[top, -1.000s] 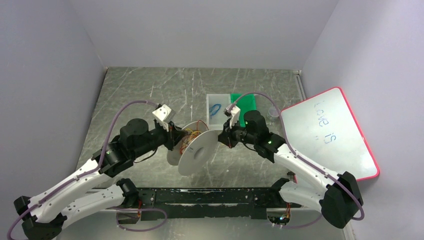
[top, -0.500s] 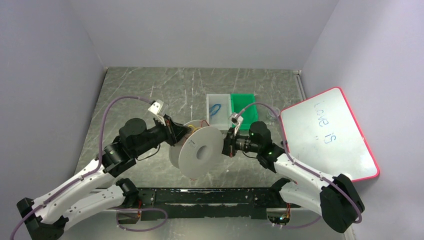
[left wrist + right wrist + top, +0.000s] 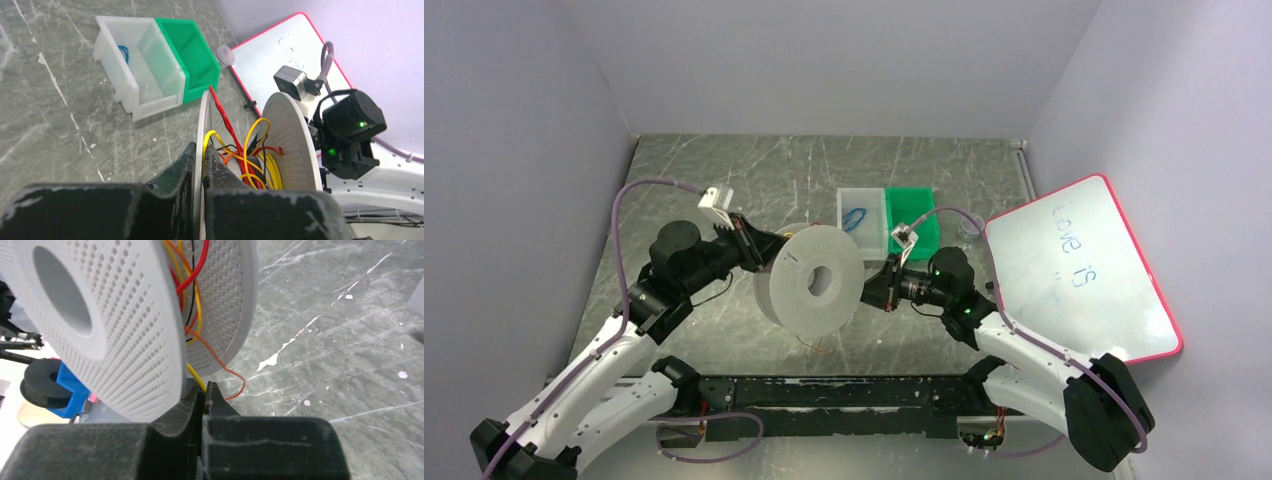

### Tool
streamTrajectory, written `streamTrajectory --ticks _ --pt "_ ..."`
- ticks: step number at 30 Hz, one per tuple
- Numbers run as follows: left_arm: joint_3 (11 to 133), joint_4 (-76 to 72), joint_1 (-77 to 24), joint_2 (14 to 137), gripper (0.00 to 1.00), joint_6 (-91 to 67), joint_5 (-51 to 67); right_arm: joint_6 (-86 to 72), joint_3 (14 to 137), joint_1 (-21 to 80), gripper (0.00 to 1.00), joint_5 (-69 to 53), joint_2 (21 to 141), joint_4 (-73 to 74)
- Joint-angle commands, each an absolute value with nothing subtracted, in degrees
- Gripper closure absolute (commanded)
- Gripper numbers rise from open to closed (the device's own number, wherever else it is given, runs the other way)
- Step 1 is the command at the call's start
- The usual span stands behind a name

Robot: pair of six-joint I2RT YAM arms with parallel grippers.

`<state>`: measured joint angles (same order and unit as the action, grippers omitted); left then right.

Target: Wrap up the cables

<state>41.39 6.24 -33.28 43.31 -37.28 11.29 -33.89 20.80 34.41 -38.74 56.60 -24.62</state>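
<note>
Right wrist: perforated white spool [image 3: 135,340], thin cables [image 3: 190,290] (yellow, orange, red).

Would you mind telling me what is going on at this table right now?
The left robot arm holds a white perforated spool. The left gripper is shut on the rim of one flange. The right gripper is shut and seems to pinch a yellow cable coming out from between the flanges. Yellow, orange and red cables sit in loose loops around the core, and an orange loop hangs below, so the wrapping is not finished.
</note>
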Motion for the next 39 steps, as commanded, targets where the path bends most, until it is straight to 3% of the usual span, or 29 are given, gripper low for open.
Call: streamTrajectory --ticks 1,18,39 --pt "40.0 -3.47 -28.1 43.78 0.93 -42.09 10.55 -41.29 18.62 34.9 1.0 -44.78 55.28 -34.13" --pt "37.69 -6.98 -22.59 47.17 0.93 -52.42 9.87 -65.28 17.76 36.63 1.0 -40.87 70.71 -66.83" --pt "33.14 -0.81 -18.53 48.66 0.93 -55.1 6.02 -65.69 27.77 44.97 1.0 -22.04 81.88 -58.48"
